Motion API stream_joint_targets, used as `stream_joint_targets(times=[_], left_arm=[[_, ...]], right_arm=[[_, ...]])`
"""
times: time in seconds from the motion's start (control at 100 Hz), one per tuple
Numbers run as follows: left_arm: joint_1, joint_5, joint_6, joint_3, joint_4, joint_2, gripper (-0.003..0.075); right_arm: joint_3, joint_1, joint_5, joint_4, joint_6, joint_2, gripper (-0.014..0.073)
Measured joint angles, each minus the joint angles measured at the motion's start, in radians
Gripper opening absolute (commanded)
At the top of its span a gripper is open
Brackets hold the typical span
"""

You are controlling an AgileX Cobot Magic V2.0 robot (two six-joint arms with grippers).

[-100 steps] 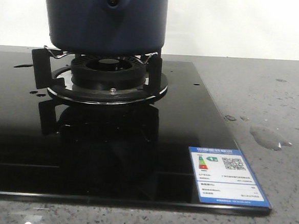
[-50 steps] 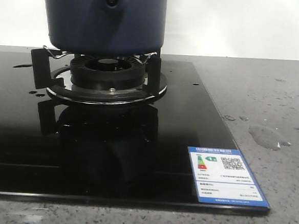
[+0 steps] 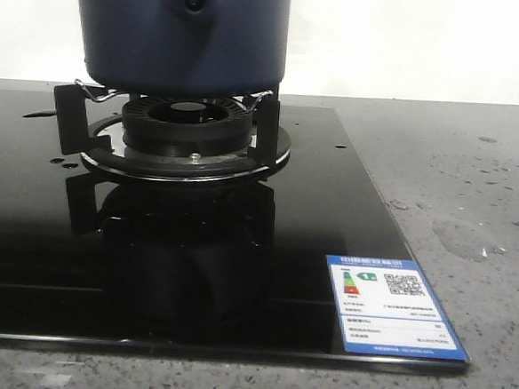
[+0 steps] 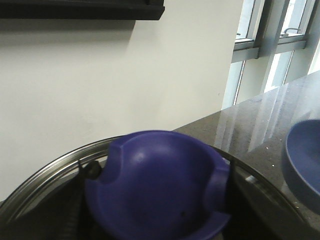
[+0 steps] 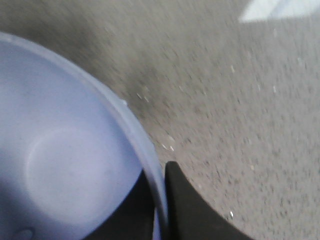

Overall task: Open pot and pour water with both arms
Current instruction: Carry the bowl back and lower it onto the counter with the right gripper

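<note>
Pot: the pot point(image 3: 184, 31), dark navy with matte straight sides, is sitting on the burner point(image 3: 186, 129) in the upper left of the front view, its top cut off by the frame edge; a raised mount with a dark round hole is facing the camera.
Burner: black ring with wire supports, standing on the glossy black cooktop point(image 3: 192, 270), which is reflecting it.
Label: a blue and white energy sticker point(image 3: 396, 306) is lying at the lower right corner of the cooktop.
Counter: the grey speckled counter point(image 3: 473, 200) is running along the right of the front view, with a faint wet patch on it.
Lid: in the left wrist view a dark blue domed lid knob point(image 4: 157, 187) is filling the lower middle, a metal rim point(image 4: 47, 172) curving around it.
Bowl: a lighter blue bowl point(image 5: 60, 165) is filling the left of the right wrist view; its edge is also showing at the right of the left wrist view and in the top right corner of the front view.
Left gripper: its fingers are not showing clearly, so I cannot tell how the jaws are standing.
Right gripper: the right gripper point(image 5: 162, 200) is pinching the bowl's rim, one dark finger point(image 5: 187, 205) outside the wall and one inside.
</note>
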State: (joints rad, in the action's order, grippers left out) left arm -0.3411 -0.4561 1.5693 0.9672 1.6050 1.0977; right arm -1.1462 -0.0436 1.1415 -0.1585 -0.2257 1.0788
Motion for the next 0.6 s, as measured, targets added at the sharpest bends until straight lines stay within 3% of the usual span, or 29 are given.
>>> stream_joint_targets(times=[0.21, 0.47, 0.54, 0.6], left_arm=[[0.000, -0.025, 0.000, 0.035, -0.049, 0.063, 0.0314], [0.000, -0.055, 0.003, 0.035, -0.069, 0.080, 0.0314], [0.000, -0.057, 0.003, 0.035, -0.069, 0.080, 0.0314], [0.000, -0.057, 0.003, 0.036, -0.069, 0.080, 0.0314]], right_arm=[[0.203, 0.044, -0.107, 0.034, 0.000, -0.008, -0.0044], [0.259, 0.044, -0.223, 0.123, 0.000, 0.033, -0.0034], [0.260, 0.044, -0.229, 0.127, 0.000, 0.060, 0.0013], [0.260, 0.044, -0.229, 0.127, 0.000, 0.081, 0.0101]])
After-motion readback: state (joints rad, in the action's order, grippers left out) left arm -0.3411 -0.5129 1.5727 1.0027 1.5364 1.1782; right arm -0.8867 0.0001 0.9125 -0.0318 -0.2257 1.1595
